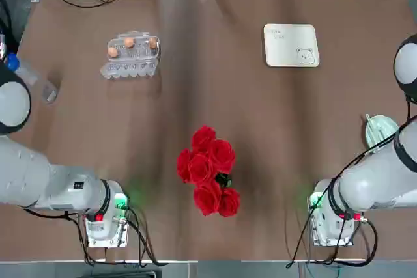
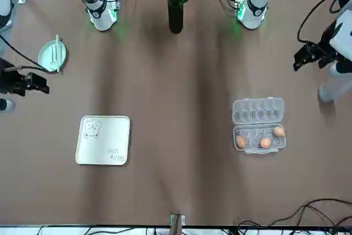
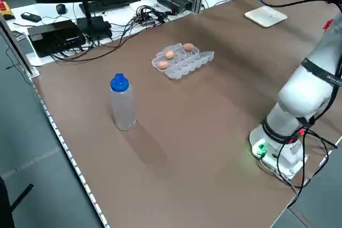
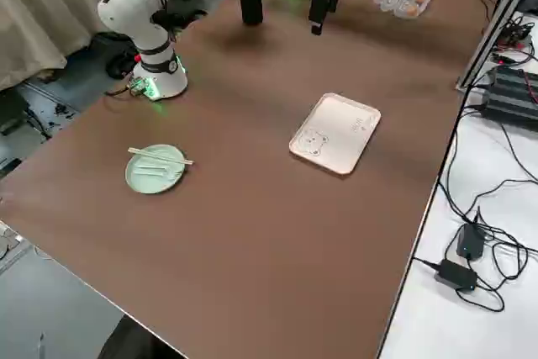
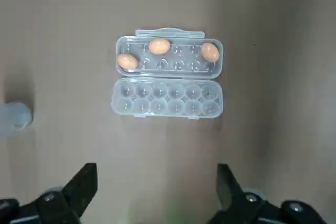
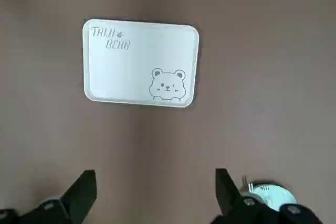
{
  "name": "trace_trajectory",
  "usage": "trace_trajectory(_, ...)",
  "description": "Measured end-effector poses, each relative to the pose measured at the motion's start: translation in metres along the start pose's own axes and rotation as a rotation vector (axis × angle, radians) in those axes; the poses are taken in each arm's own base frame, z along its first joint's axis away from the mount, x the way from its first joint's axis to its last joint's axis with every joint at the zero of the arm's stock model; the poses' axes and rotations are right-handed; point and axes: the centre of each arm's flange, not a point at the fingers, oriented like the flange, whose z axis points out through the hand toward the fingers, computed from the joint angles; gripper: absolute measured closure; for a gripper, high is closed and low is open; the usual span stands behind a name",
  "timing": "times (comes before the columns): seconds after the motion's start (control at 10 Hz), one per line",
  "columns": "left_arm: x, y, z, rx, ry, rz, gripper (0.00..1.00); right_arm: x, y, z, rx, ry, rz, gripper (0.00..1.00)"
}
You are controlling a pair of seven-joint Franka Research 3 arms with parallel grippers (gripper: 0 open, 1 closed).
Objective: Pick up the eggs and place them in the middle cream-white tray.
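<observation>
Three orange-brown eggs [image 5: 158,46] sit in the hinged half of an open clear plastic egg carton [image 5: 167,96] on the brown table [image 1: 208,109]; in the left wrist view one egg lies at each end of that half and one between them, while the other half of the carton holds nothing. The cream-white tray [image 1: 291,45], with a bear drawing in one corner and faint lettering in the opposite one, lies flat and bare, well apart from the carton across the table's width. A vase of red roses [image 1: 208,170] stands near the robot's edge, between the two arm bases and nearer to them than the carton is. A clear bottle with a blue cap [image 3: 122,103] stands upright near the carton, toward the table's left edge. A pale green round plate [image 4: 155,168] with chopsticks across it lies near the right arm's base, well apart from the carton. The left hand [image 5: 156,187] hangs above the carton with fingers spread wide and nothing between them. The right hand [image 6: 155,192] hangs above the tray, fingers likewise spread and holding nothing.
</observation>
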Motion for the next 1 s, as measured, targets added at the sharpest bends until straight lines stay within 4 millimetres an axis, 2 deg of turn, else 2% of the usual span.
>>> trace_trajectory(0.3,0.003,0.001,0.003,-0.001,0.000,0.001,0.00,0.001,0.000,-0.001,-0.001,0.007,0.004,0.00)
trace_trajectory(0.5,0.020,0.003,0.016,-0.009,0.038,0.000,0.00,0.002,0.000,-0.001,-0.001,0.018,0.004,0.00)
trace_trajectory(0.6,0.035,0.004,0.029,-0.014,0.057,0.000,0.00,0.003,0.000,0.000,-0.001,0.017,0.005,0.00)
trace_trajectory(1.0,0.084,0.016,0.104,-0.025,0.060,0.006,0.00,0.004,0.000,0.003,-0.001,0.011,0.004,0.00)
